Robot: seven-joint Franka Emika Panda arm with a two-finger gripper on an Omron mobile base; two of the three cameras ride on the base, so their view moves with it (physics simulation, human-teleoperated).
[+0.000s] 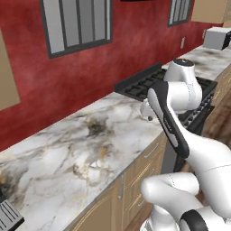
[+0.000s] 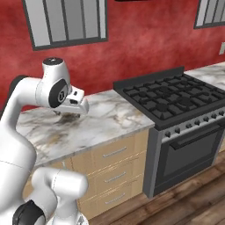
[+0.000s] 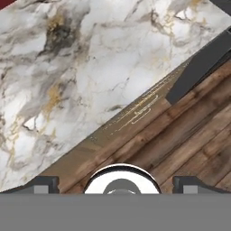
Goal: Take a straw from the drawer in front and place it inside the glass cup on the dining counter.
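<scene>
White two-finger gripper (image 3: 115, 186) wide open, empty, above veined marble counter (image 3: 81, 72) edge, nr black stove (image 2: 176, 99).

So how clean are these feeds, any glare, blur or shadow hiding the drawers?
Left base view: even flat light, no glare; the arm blocks part of the stove. Right base view: soft but readable, the drawers evenly lit, handles clear. Hand view: steeply tilted and slightly blurred, the counter sharp enough, the drawer fronts foreshortened to a thin strip; the open hand casts no visible shadow.
</scene>
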